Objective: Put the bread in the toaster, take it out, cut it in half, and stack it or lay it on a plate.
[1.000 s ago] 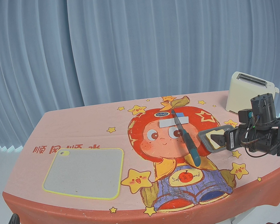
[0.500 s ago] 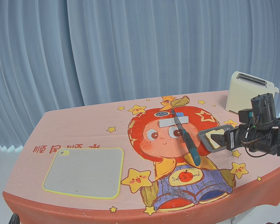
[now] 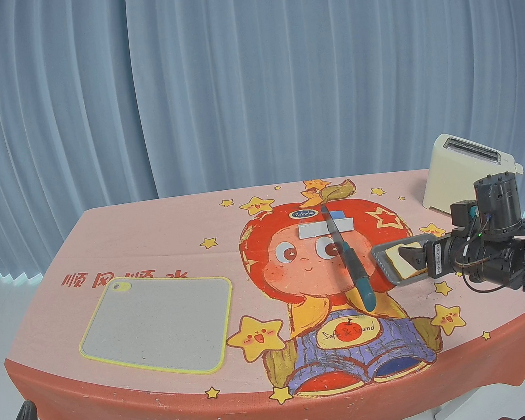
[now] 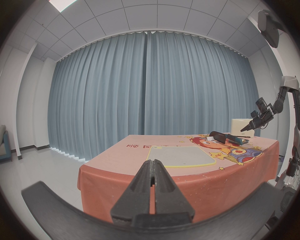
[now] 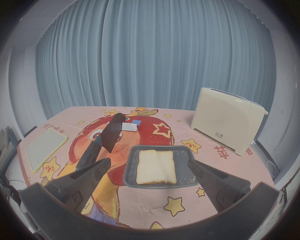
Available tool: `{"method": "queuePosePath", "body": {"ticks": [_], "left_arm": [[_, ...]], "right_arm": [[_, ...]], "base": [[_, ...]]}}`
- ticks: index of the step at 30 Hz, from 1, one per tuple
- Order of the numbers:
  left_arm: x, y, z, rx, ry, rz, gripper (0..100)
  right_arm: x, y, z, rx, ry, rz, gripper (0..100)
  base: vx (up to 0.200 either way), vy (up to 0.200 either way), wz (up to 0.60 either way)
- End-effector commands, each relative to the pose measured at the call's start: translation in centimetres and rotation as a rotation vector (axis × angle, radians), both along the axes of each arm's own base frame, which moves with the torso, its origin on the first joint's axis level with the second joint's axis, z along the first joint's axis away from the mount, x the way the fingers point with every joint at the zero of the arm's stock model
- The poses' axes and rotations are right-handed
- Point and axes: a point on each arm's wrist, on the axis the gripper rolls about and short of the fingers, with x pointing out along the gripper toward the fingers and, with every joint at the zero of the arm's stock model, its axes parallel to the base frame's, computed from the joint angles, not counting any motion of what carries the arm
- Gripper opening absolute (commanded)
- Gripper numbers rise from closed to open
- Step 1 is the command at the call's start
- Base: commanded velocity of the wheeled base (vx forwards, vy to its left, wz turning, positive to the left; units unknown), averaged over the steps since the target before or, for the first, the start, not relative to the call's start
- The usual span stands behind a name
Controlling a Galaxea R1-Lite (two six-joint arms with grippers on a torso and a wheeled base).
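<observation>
Pale bread (image 5: 156,167) with a seam down its middle lies flat in a dark grey tray (image 5: 184,153) on the table's right side. My right gripper (image 5: 148,161) hovers just before the tray, open, its fingers spread wider than the bread and holding nothing. From the head view the same gripper (image 3: 405,256) reaches over the tray's right part (image 3: 383,263). The cream toaster (image 3: 464,166) stands behind it at the far right corner. A dark knife (image 3: 350,260) with a teal handle lies mid-table. My left gripper (image 4: 152,162) is shut and empty, low and well off the table's left end.
A grey cutting board (image 3: 157,325) with a yellow rim lies at the front left. A small white card (image 3: 325,228) and blue tag sit under the knife's blade. The table's front edge drops off under an orange cloth (image 3: 294,413).
My right arm has risen very slightly, still reaching over the tray. Bread, knife and board have not moved.
</observation>
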Motion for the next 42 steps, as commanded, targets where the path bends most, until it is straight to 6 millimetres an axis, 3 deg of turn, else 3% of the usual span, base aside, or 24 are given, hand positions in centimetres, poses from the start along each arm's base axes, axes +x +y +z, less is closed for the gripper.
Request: {"method": "queuePosePath", "body": {"ticks": [1, 23, 30, 37, 42], "left_arm": [[0.0, 0.0, -0.5, 0.0, 0.001, 0.001, 0], [0.0, 0.0, -0.5, 0.0, 0.001, 0.001, 0], [0.0, 0.0, -0.5, 0.0, 0.001, 0.001, 0], [0.0, 0.0, -0.5, 0.0, 0.001, 0.001, 0], [0.0, 0.0, -0.5, 0.0, 0.001, 0.001, 0]], "right_arm": [[-0.3, -0.2, 0.6, 0.01, -0.02, -0.004, 100], [-2.9, -2.6, 3.5, 0.046, -0.158, -0.097, 100], [-2.0, -3.9, 4.2, 0.07, -0.262, -0.157, 100], [-2.5, -4.3, 3.6, 0.071, -0.252, -0.155, 100], [-2.2, -5.9, 2.8, 0.058, -0.226, -0.226, 100]], "base": [[0.0, 0.0, 0.0], [0.0, 0.0, 0.0], [0.0, 0.0, 0.0], [0.0, 0.0, 0.0], [0.0, 0.0, 0.0]]}}
